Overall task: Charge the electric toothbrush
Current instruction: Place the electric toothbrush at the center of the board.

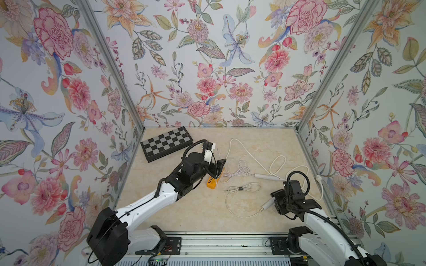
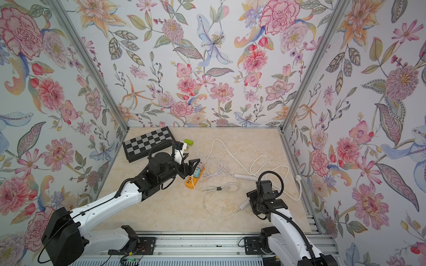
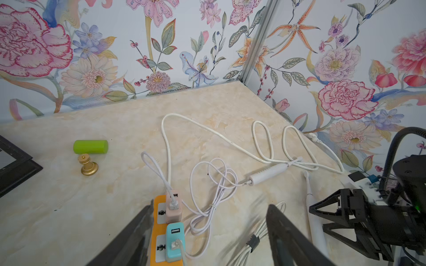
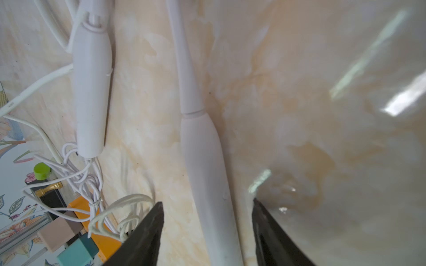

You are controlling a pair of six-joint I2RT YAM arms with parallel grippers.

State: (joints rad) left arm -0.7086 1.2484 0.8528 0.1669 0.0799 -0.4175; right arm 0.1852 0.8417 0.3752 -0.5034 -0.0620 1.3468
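Note:
The white electric toothbrush (image 4: 202,161) lies flat on the marble table near the front right, also seen in a top view (image 1: 267,203). A thin white cable (image 1: 239,188) with a black tie meets its base end. My right gripper (image 4: 207,202) is open, one jaw on either side of the handle with gaps, holding nothing. The orange power strip (image 3: 159,230) carries a pink charger (image 3: 174,207) and a teal charger (image 3: 175,239), each with a cable plugged in. My left gripper (image 3: 211,207) hangs open well above the strip and the cables, empty.
A second white wand-shaped device (image 1: 266,176) on a thick looping cord lies mid-table. A folded chessboard (image 1: 167,144) sits at the back left, with a green cylinder (image 3: 90,146) and a gold knob (image 3: 88,165) beside it. Floral walls close three sides.

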